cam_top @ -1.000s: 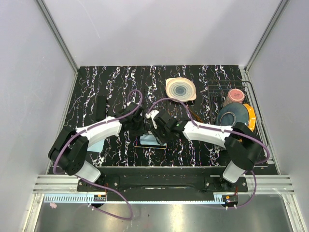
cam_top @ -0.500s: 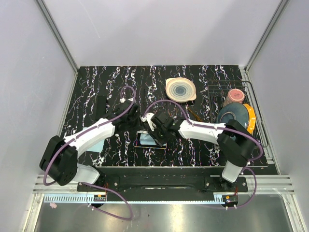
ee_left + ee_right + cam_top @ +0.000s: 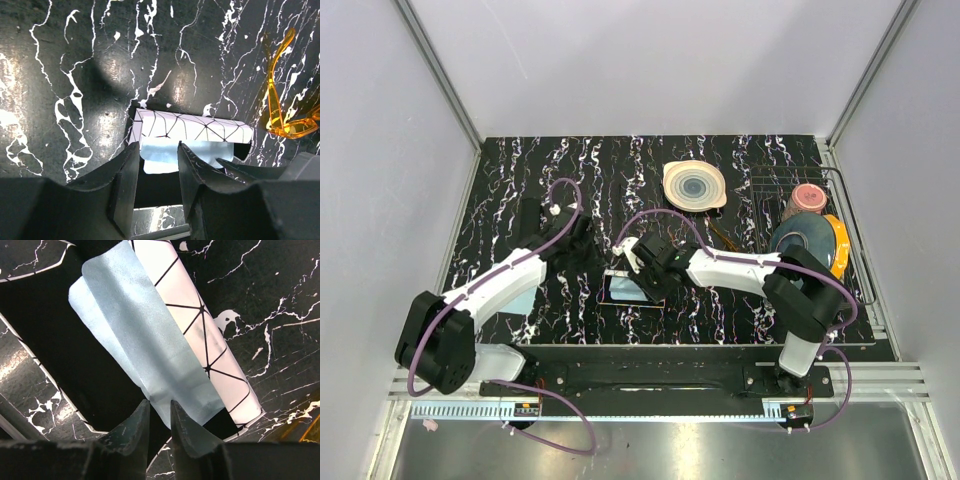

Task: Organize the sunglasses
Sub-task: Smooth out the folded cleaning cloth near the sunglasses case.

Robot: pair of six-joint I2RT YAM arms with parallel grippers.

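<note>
Right end effector (image 3: 159, 406) sits nearly clenched on the blue cloth (image 3: 145, 335) — grip unclear; lifting could drag the case (image 3: 210, 340) toward the sunglasses (image 3: 291, 130).

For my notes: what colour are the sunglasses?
Translucent amber-orange; the sunglasses show best in the left wrist view.
</note>
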